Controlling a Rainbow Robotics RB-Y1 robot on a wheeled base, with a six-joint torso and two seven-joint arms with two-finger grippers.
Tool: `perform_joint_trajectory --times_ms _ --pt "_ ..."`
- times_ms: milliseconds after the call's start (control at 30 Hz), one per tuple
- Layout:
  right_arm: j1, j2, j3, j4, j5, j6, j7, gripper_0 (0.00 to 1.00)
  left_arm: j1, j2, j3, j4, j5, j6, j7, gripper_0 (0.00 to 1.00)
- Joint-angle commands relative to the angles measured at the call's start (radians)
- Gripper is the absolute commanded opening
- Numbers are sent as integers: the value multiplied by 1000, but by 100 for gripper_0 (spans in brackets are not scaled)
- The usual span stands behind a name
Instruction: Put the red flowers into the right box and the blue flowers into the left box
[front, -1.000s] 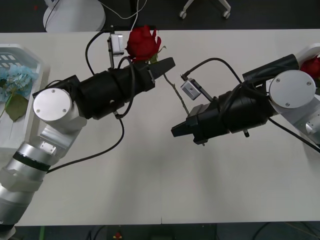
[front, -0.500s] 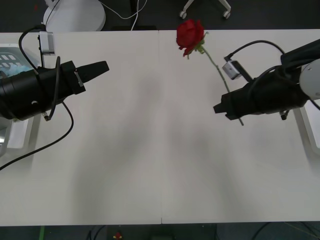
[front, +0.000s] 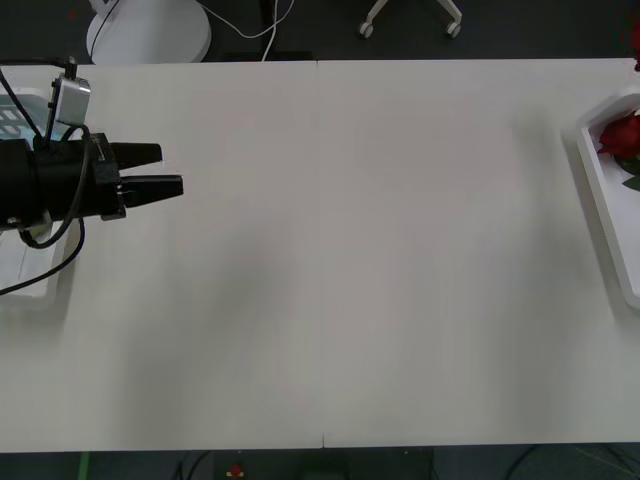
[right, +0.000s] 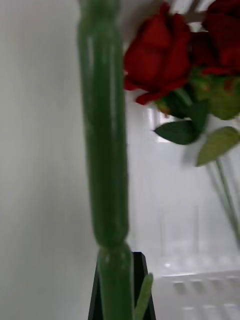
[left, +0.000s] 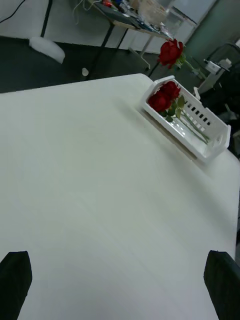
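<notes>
My right gripper is shut on the thin green stem of a red flower, close above the right box. In the left wrist view that flower's red head hangs above the far end of the right box, where other red flowers lie. The front view has the right box at the right edge with a red flower in it. My left gripper is open and holds nothing, next to the left box. The blue flowers are hidden.
The white table stretches bare between the two boxes. Beyond its far edge are a white round base and a chair's wheeled foot. A cluttered table stands in the room behind.
My right arm carried the red flower off to the right, out of the front view and over the right box. My left arm drew back to the left, its fingers now open.
</notes>
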Motion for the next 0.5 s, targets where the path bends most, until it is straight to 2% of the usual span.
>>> perform_joint_trajectory --times_ms 33,267,500 --pt "-38 -63 -18 96 134 -51 137 0 12 127 -97 -19 94 -53 -90 100" --pt "-36 -36 -17 252 379 -190 171 0 27 151 -137 -6 153 -48 -211 100" --pt "-36 57 -17 370 588 -344 146 0 32 131 -186 -22 159 -19 -241 100"
